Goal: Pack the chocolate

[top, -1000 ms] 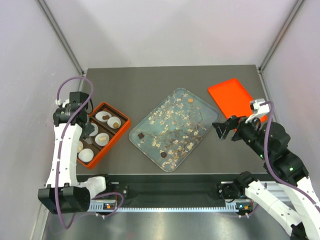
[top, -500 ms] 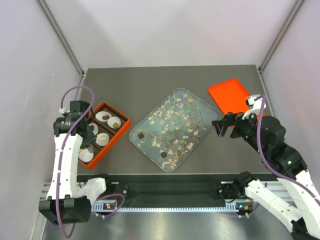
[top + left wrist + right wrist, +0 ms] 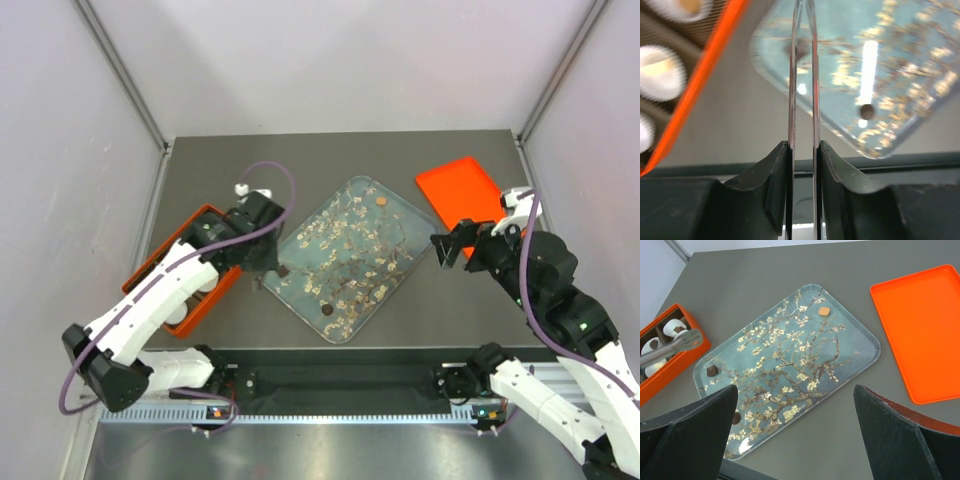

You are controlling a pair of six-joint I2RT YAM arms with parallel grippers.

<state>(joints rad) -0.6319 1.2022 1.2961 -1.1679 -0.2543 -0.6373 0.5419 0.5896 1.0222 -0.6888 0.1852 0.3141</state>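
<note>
Our left tool (image 3: 804,165) is pressed on thin metal tongs (image 3: 803,75). Their narrowed tips are still in the air, heading toward a small dark chocolate piece (image 3: 801,48) by the left corner of the blossom-printed rectangular tray (image 3: 860,352) mid-desk, likely to carry it to the orange compartment box (image 3: 700,85) near the desk's left edge. Our right tool (image 3: 795,435) hangs spread wide and empty beside the flat orange lid (image 3: 920,330).

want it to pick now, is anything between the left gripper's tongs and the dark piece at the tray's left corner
Nothing visible does. The tongs in the left gripper are still short of the dark chocolate, and it lies uncovered on the tray.
</note>
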